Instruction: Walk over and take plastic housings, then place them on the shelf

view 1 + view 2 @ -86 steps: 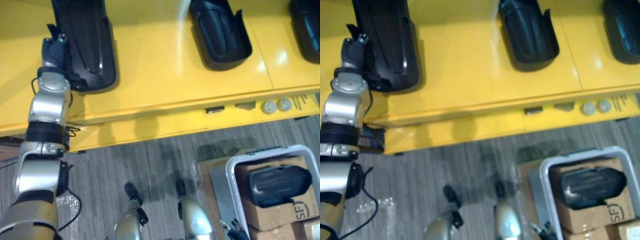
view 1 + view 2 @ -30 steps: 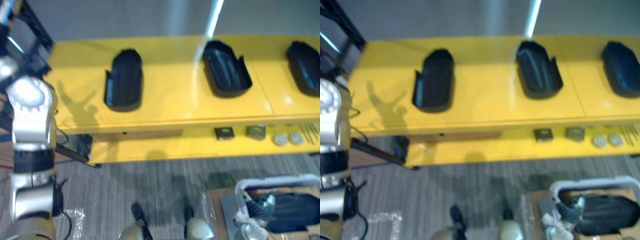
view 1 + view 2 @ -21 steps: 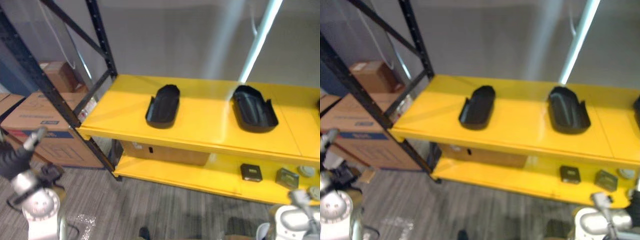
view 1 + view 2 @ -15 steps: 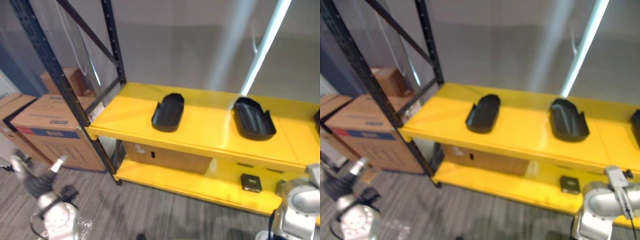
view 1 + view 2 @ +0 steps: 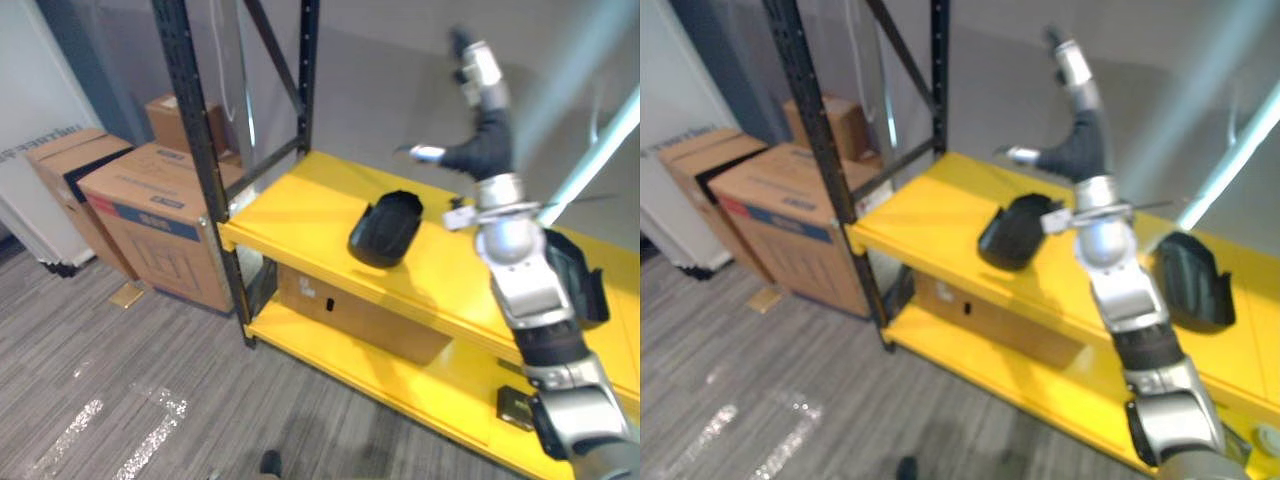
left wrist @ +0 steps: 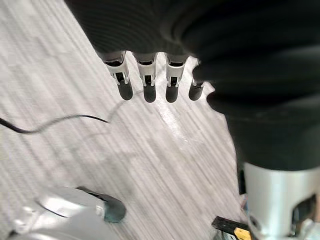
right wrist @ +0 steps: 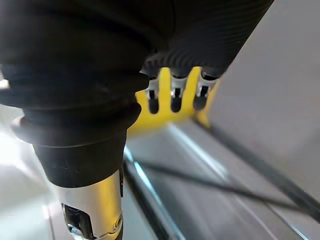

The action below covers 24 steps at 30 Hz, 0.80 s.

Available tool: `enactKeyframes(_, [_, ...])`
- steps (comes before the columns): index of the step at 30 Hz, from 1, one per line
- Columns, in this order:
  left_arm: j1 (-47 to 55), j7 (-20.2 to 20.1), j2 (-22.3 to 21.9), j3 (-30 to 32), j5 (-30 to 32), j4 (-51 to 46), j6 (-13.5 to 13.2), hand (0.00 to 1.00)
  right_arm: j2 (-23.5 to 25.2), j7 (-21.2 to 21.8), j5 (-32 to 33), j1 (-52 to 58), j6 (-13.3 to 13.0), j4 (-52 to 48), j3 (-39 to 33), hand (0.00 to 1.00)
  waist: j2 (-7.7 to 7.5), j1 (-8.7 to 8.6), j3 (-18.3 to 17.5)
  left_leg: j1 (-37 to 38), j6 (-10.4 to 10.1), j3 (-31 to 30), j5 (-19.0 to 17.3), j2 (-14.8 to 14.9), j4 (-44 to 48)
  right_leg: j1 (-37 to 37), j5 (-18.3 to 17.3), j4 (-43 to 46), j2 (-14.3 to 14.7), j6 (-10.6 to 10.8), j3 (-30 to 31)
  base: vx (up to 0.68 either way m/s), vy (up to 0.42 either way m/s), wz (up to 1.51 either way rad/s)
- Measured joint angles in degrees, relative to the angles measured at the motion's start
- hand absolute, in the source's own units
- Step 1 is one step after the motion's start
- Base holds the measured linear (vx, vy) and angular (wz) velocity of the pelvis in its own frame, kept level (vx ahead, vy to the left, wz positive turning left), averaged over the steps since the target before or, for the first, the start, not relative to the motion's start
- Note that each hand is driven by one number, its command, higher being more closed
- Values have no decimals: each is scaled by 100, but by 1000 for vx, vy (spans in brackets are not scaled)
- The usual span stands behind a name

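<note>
Plastic housing [image 5: 388,228] lies on the top board of the yellow shelf [image 5: 300,215], in neither hand. The right hand [image 5: 487,130] is raised above that board, its fingers straight and thumb spread wide, holding nothing. The left hand [image 6: 145,82] hangs over grey floor away from the shelf, fingers relaxed and apparently empty. A second housing [image 5: 1198,280] lies further along the same board, partly behind the right arm. Cardboard boxes [image 5: 160,235] stand on the floor beside the shelf's black upright [image 5: 200,170].
</note>
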Motion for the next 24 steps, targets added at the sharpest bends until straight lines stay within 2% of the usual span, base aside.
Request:
enactKeyframes(2, [-3,-81,6,9,-35,176,-36,0,27,89,-546,-28,166,120,275,0,28,22,46,3,-36,-38,21,42,-1,0,-43,2,39,30,-15,-88,-30,5])
enactKeyframes(5, [-14,-144,14,34,-42,190,-35,0,85,134,-961,-28,330,149,539,0,25,21,118,-2,-87,-102,39,86,-1,4,-93,39,85,34,-64,-61,-30,8])
enactKeyframes(7, [-62,-197,31,34,-200,189,-36,0,216,256,-1456,-27,593,181,664,0,-4,18,170,-40,-110,-163,55,121,-1,-1,-98,35,130,35,-113,-47,-29,10])
enactKeyframes(10, [-78,-207,63,35,-255,185,-38,0,261,515,-1834,-27,967,191,781,0,-67,24,191,-73,-124,-175,69,126,0,-15,-96,14,140,33,-127,-9,-15,3])
enactKeyframes(15, [-206,-334,220,19,-255,183,-38,0,263,861,-2213,-28,1227,348,1068,0,-151,24,243,-79,-101,-167,87,129,1,-15,-91,-13,149,31,-122,5,-7,0])
enactKeyframes(21, [-356,-489,197,-91,-253,184,-38,0,612,963,-2789,-83,1553,1321,1289,0,-141,57,250,-53,-112,-161,95,167,2,-8,-86,5,183,38,-117,7,-16,-1])
enactKeyframes(24, [-367,-568,181,-182,-253,183,-30,0,713,924,-3040,-125,1728,1811,1286,0,-77,110,347,-21,-149,-165,62,135,0,19,-122,14,173,37,-147,0,0,0])
